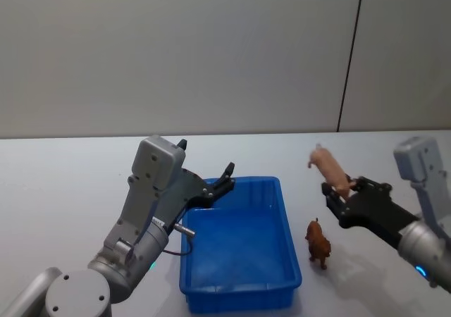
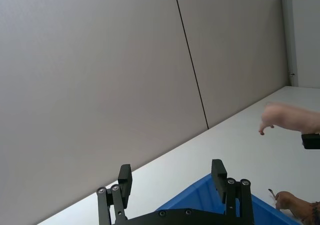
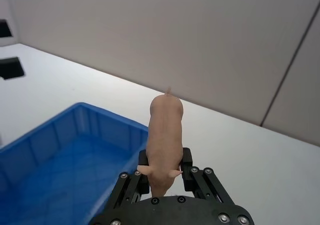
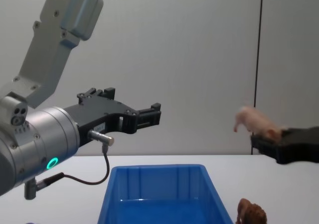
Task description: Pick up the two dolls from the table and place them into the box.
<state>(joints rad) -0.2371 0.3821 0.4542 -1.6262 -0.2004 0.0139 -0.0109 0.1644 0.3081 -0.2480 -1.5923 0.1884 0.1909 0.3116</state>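
Note:
My right gripper [image 1: 338, 191] [image 3: 165, 161] is shut on the pale pink pig [image 1: 328, 163] [image 3: 165, 127] and holds it in the air, to the right of the box. The pig [image 4: 251, 118] [image 2: 290, 119] points away from the wrist, tail end outward. The reddish-brown shaggy animal [image 1: 318, 243] [image 4: 251, 214] stands on the white table [image 1: 70, 183] just right of the blue box [image 1: 239, 292] [image 3: 60, 130], below the held pig. My left gripper [image 1: 208, 163] [image 2: 171, 171] [image 4: 130, 100] hovers open above the box's back left corner, with nothing between its fingers.
The box [image 4: 149, 171] has nothing in it. A grey wall with a dark vertical seam [image 1: 350, 56] rises behind the table. Bare tabletop stretches left of the box and behind it.

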